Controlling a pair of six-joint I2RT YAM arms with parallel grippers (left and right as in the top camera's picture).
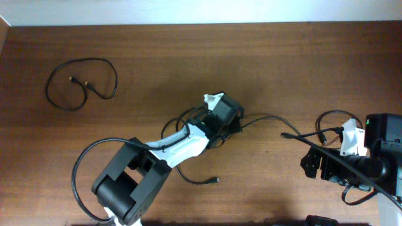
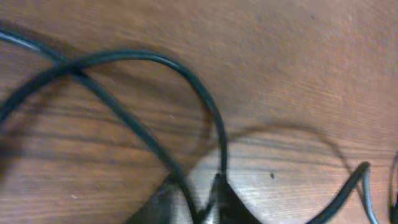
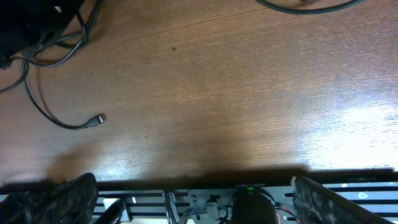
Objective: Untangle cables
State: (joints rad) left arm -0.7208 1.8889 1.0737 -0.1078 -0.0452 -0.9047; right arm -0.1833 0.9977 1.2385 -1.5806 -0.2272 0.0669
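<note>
Evidently the left tool [image 2: 202,208] is closing on thin, looping black cables [image 2: 158,60] on the wood-grain table [image 2: 298,74]; right tool [image 3: 198,196] gapes wide.

Brown wooden table [image 1: 282,63], thin black cables [image 1: 264,116] loose across its top.

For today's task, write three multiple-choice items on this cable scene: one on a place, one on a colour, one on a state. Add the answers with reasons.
1. The separate cable loop lies
A. at the table's far left
B. under the right gripper
C. between the two arms

2. The cables are
A. white
B. black
C. red

3. The right gripper is
A. shut on a cable
B. open and empty
C. shut and empty

Answers:
1 A, the overhead view shows the loop alone near the far left corner.
2 B, every cord looks black against the brown wood.
3 B, its jaws stand wide apart over bare wood.
</note>
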